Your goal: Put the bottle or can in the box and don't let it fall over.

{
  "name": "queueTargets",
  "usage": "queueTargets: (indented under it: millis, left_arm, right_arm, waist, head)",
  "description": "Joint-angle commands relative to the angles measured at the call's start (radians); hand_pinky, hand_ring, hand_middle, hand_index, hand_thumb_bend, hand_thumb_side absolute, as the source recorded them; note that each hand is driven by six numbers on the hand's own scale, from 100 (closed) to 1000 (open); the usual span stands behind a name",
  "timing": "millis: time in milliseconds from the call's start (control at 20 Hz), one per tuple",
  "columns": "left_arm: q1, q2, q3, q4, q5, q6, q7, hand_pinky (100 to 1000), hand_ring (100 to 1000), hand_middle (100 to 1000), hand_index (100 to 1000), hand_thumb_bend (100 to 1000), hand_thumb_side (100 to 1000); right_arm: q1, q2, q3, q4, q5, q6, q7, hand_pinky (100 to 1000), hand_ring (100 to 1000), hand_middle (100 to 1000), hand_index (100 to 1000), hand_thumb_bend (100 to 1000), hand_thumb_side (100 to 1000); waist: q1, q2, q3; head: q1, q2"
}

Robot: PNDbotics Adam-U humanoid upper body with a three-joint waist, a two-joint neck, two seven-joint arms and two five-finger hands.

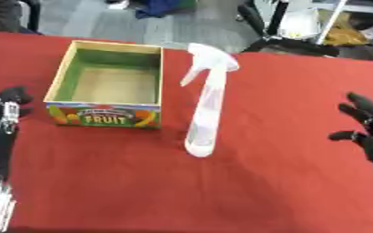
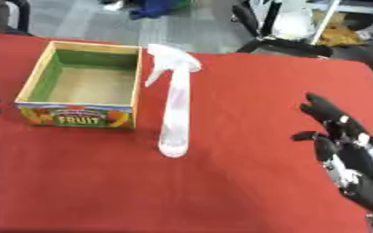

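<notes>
Presently noted: red tabletop carrying two items. Spray bottle, translucent white with trigger head at top, standing upright near the middle of the tabletop, base on the red cloth, outside the box and just to its right. Trigger nozzle pointing left, toward the box. Not touched by either hand.

Box, open-topped, wooden rim, green inner walls, pale floor, front panel printed with fruit pictures and the word FRUIT. Positioned at the left half of the tabletop, nothing seen inside.

Left hand, black with silver parts, showing at the left edge just beside the box's front left corner, apart from it. Fingers pointing up and away, lightly bent, holding nothing; forearm running down to the lower left corner. Only the fingertips visible in the right eye view.

Right hand, black, seen best in the right eye view at the right side, well apart from the bottle. Fingers spread and extended toward the far side, thumb sticking out to the left, empty. Raised well over the red cloth; not in contact with it.

Beyond the far edge: grey floor and black chair bases, blurred.
</notes>
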Motion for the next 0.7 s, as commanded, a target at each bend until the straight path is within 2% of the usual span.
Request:
queueTargets:
  millis: [50,350,500,700]
  left_arm:
    - [-0.012,0.013,-0.004,-0.012,0.001,-0.002,-0.007,765,772,618,765,118,780]
    - [-0.019,0.013,-0.010,-0.012,0.005,-0.003,-0.012,764,772,617,765,121,777]
    - [-0.021,0.012,-0.015,-0.012,0.008,-0.004,-0.017,765,772,617,765,120,778]
    - [-0.024,0.010,-0.020,-0.011,0.010,-0.004,-0.023,764,771,617,765,121,777]
  right_arm:
    - [-0.055,-0.146,-0.003,-0.030,-0.034,-0.057,-0.012,725,975,988,944,100,470]
    - [-0.192,-0.318,0.019,0.031,-0.052,-0.155,-0.024,736,968,983,952,100,456]
    - [-0.268,-0.359,0.043,0.086,-0.059,-0.182,-0.002,738,966,981,950,100,440]
    - [-0.370,-0.377,0.085,0.168,-0.069,-0.204,0.039,739,971,987,948,100,424]
  waist:
    - [0.002,-0.014,0.005]
    - [0.001,-0.014,0.025]
    - [0.002,-0.016,0.035]
    - [0.003,-0.015,0.050]
  head:
    - [-0.013,-0.004]
    - [-0.044,-0.021]
    - [-0.052,-0.022]
    - [-0.065,-0.025]
